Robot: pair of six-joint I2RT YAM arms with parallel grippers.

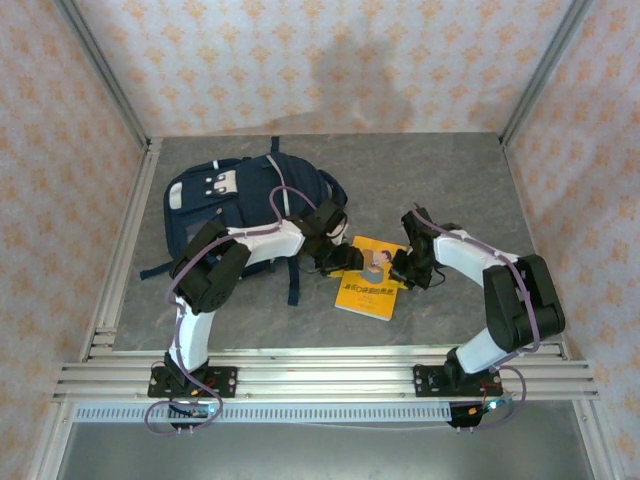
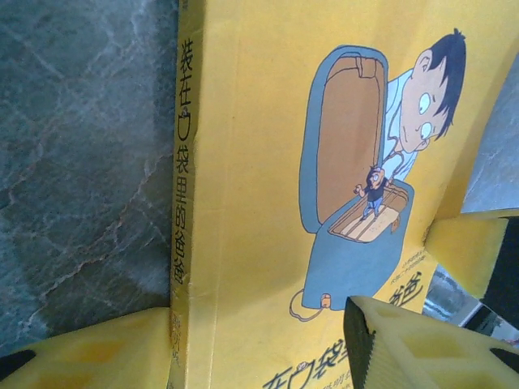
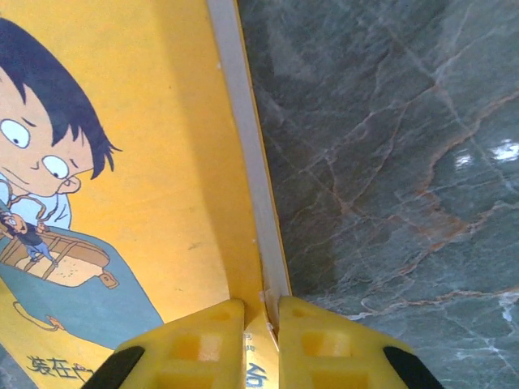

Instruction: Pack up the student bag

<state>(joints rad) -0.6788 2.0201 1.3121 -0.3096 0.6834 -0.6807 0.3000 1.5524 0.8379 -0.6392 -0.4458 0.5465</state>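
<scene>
Yellow fingers (image 3: 203, 344) of my right hand (image 3: 261, 308) sit closest to the lens, nearly together, with the thin right edge of the yellow paperback book (image 1: 370, 280) caught between them. So that hand looks clamped on the book's edge, though only by a sliver. The cover has a cartoon boy peering into a blue suitcase.

My left hand (image 2: 243, 316) is at the opposite side, over the spine. Its fingers are apart, one just off the spine above the grey marbled desk (image 1: 470, 190), the other over the cover. It isn't gripping anything as far as I can see.

From above, the book lies flat on the desk between the two hands. The big navy blue fabric backpack (image 1: 240, 205) lies to the far left, just beyond my left arm, with its white patches up. I can't tell from here whether the main zip is open.

My read is that I'm at the pick-up step and nothing is packed yet. A few tips for doing it cleanly:
- The right pinch is shallow, so I'd tilt that edge up slowly rather than yank it.
- Once the spine side lifts, slide the left hand's lower finger under and close across the full thickness.
- Don't carry it by the cover alone, because paperbacks flop open.
- Check the bag opening before swinging over.
</scene>
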